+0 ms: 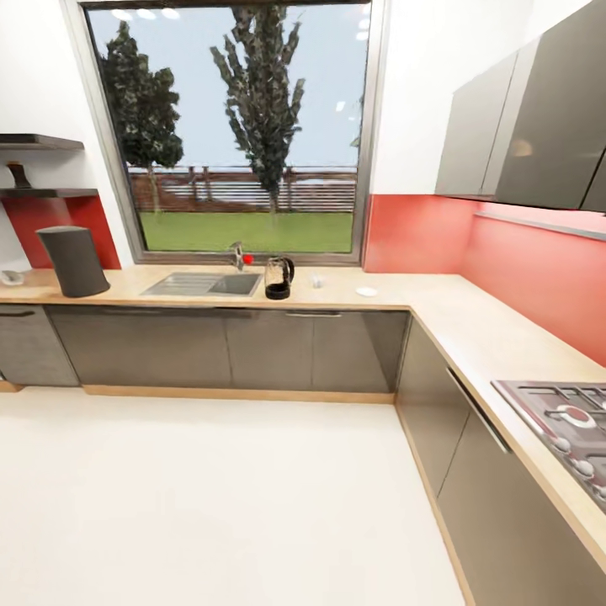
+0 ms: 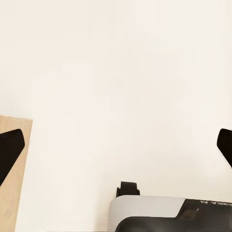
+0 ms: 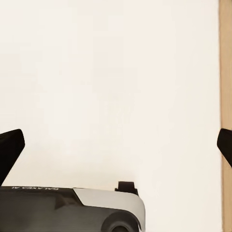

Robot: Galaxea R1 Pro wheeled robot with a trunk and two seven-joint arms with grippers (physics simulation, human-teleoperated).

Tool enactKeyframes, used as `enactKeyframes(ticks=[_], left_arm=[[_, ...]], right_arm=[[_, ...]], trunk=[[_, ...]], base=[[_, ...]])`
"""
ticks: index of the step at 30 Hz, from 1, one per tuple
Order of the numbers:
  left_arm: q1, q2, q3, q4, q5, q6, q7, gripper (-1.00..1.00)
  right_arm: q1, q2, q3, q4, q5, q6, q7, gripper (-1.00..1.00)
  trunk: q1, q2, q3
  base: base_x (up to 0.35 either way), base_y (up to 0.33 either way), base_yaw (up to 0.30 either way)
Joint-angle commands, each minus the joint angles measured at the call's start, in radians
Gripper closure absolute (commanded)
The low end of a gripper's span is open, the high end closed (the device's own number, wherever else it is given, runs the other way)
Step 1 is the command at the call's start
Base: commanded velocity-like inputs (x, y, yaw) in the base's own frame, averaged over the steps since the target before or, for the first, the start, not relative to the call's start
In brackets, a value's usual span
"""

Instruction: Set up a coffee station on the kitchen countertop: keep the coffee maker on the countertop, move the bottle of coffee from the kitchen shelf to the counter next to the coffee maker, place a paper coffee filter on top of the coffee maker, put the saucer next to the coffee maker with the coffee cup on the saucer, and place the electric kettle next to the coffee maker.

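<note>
Far ahead, one black-based glass electric kettle (image 1: 279, 278) stands on the light wooden bench (image 1: 404, 296) just right of the steel sink (image 1: 204, 284). One small white saucer (image 1: 366, 292) lies further right. A dark grey rounded coffee maker (image 1: 74, 261) sits left. Both wrist views show left gripper (image 2: 116, 145) and right gripper (image 3: 116, 145) spread wide, empty, over pale floor (image 1: 210, 505); mirrored lettering there reads GALAXEA AI.

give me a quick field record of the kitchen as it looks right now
kettle: on the counter, right of the sink
dark appliance: counter's left end
saucer: on the counter, right of the kettle
small clear item: between kettle and saucer, too small to identify
stove: right-hand counter
left fingers: spread, empty, over the floor
right fingers: spread, empty, over the floor
</note>
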Motion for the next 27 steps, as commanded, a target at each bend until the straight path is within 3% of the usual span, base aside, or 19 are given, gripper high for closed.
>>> enactKeyframes(ticks=[1, 7, 27], left_arm=[[-0.001, 0.0, 0.0, 0.001, 0.006, -0.003, 0.0, -1.0], [0.0, 0.0, 0.0, 0.001, 0.006, -0.003, 0.0, -1.0], [0.0, 0.0, 0.0, 0.001, 0.006, -0.003, -0.001, -1.0]], right_arm=[[0.0, 0.0, -0.001, -0.001, -0.001, -0.002, 0.004, -1.0], [0.0, 0.0, -0.001, -0.001, -0.001, -0.002, 0.004, -1.0], [0.0, 0.0, 0.0, -0.001, -0.001, -0.002, 0.004, -1.0]], trunk=[[0.001, -0.002, -0.002], [0.001, -0.002, -0.002], [0.001, -0.002, -0.002]], base=[[0.335, 0.0, 0.0], [0.335, 0.0, 0.146], [0.335, 0.019, 0.275]])
